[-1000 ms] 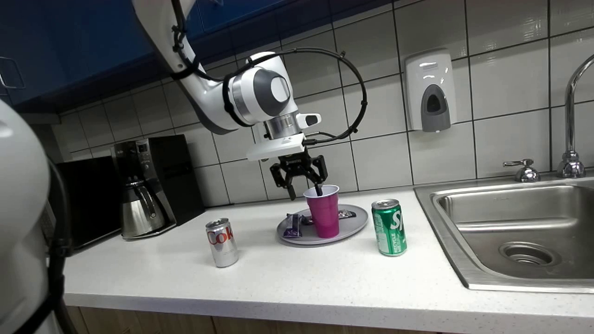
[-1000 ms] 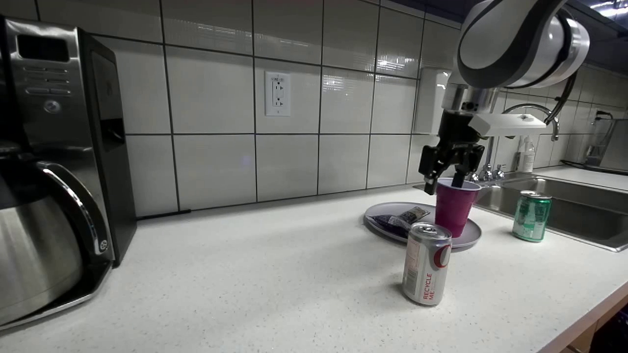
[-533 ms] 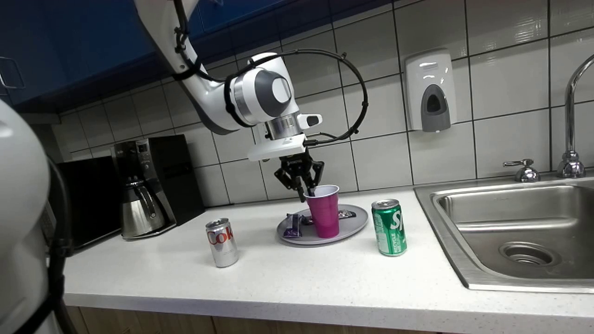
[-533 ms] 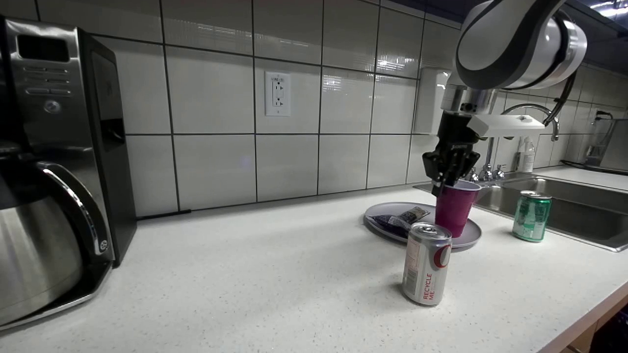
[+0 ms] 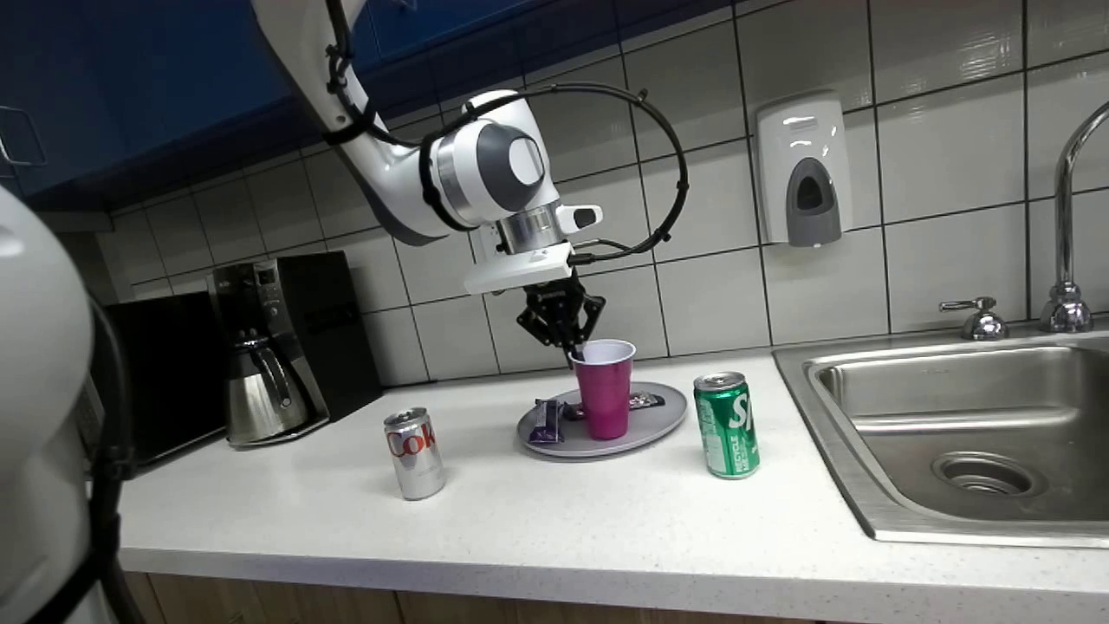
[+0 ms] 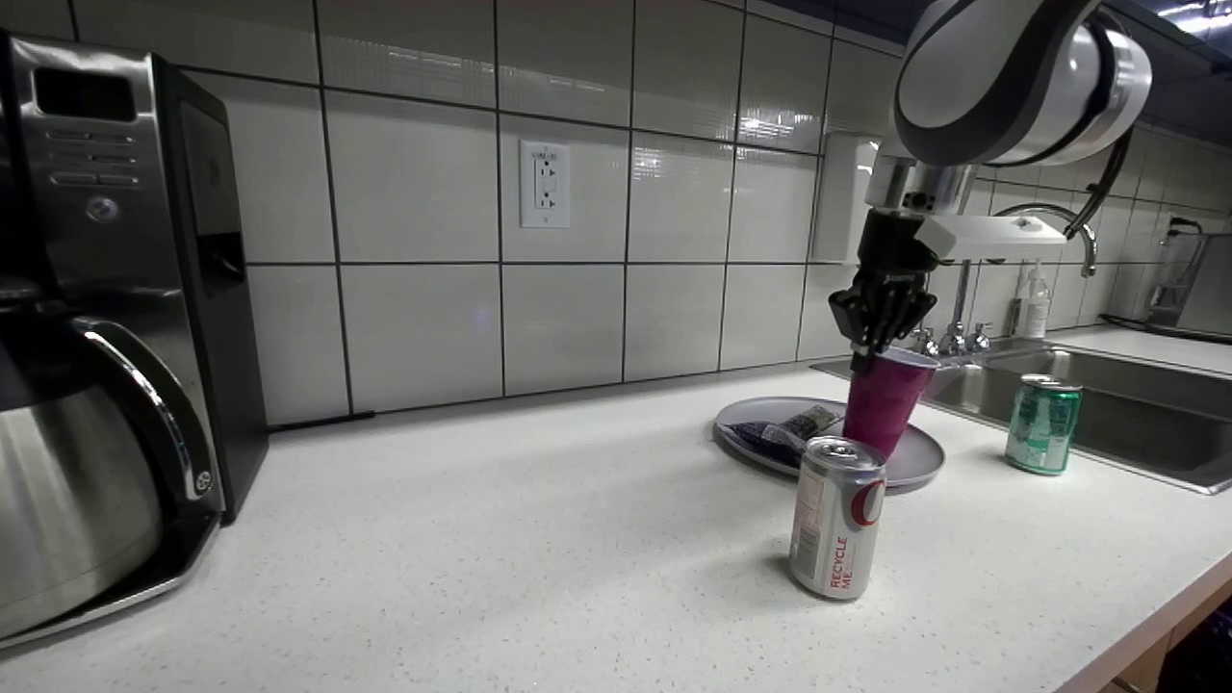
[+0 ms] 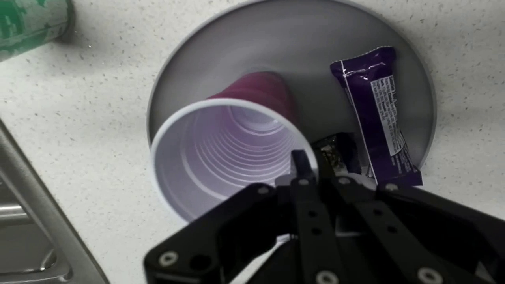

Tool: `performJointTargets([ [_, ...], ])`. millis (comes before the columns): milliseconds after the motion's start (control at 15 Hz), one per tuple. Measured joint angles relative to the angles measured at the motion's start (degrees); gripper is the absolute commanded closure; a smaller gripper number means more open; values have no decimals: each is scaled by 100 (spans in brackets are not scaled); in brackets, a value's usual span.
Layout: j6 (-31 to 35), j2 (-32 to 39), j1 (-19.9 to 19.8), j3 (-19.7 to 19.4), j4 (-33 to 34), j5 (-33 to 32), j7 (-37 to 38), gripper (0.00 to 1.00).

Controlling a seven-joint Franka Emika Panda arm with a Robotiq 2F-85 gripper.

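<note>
Compared with half a second ago, the magenta plastic cup point(image 6: 885, 399) in an exterior view leans more, its base shifted leftward in the frame, and it sits slightly higher in both exterior views. The fingers of the gripper point(image 7: 313, 167), well apart a second ago, are now together with only the cup's wall between them: they are clamped on the rim. In the wrist view, one finger is inside the white-lined cup and the other outside, right of centre, with the cup's mouth to their left.

The cup is over the grey plate point(image 7: 276, 35); whether its base touches the plate, I cannot tell. On the plate, in the right half of the wrist view, lie a purple-wrapped snack bar point(image 7: 380, 118) and a dark packet point(image 7: 339, 154), the packet partly hidden.

Farther out, in an exterior view, a silver Coke can point(image 5: 414, 455) stands left of the plate and a green Sprite can point(image 5: 726, 426) right of it. The steel sink point(image 5: 842, 451) fills the lower right, a coffee maker point(image 5: 316, 334) stands at left, and a soap dispenser point(image 5: 801, 147) hangs upper right.
</note>
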Motion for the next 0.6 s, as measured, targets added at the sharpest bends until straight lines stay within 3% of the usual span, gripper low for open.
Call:
performJointTargets([
  [600,2,-484,0,-39,-72,-55,1,99],
])
